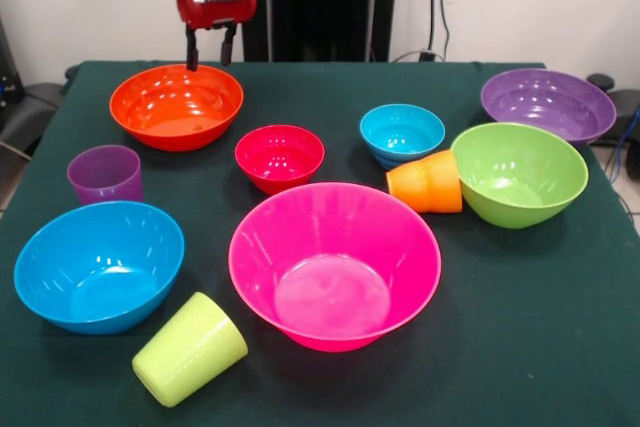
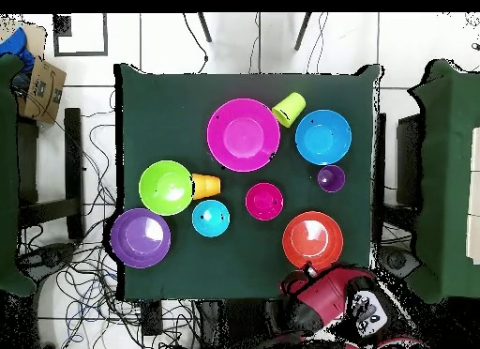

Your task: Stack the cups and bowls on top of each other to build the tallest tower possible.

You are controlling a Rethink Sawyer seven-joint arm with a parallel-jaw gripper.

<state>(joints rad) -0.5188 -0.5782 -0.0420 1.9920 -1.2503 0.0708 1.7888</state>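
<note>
No tower yet: nothing stacked, all pieces separate on my green-clothed bench (image 1: pixel 560 347). Front view, left to right: big glossy blue plastic bowl (image 1: pixel 98 265), upright translucent purple cup (image 1: pixel 105 175), tipped lime green tumbler (image 1: pixel 189 348), wide orange bowl (image 1: pixel 177 106), small red bowl (image 1: pixel 279 157), big pink bowl (image 1: pixel 334 264), small ridged light blue bowl (image 1: pixel 402 134), tipped ridged orange cup (image 1: pixel 426 183) touching the large lime green bowl (image 1: pixel 518 173), purple bowl (image 1: pixel 547 106). My pincer (image 1: pixel 210 50) hangs empty, fingers apart, over the orange bowl's far rim. Overhead hides it under the arm but shows true spacing.
</note>
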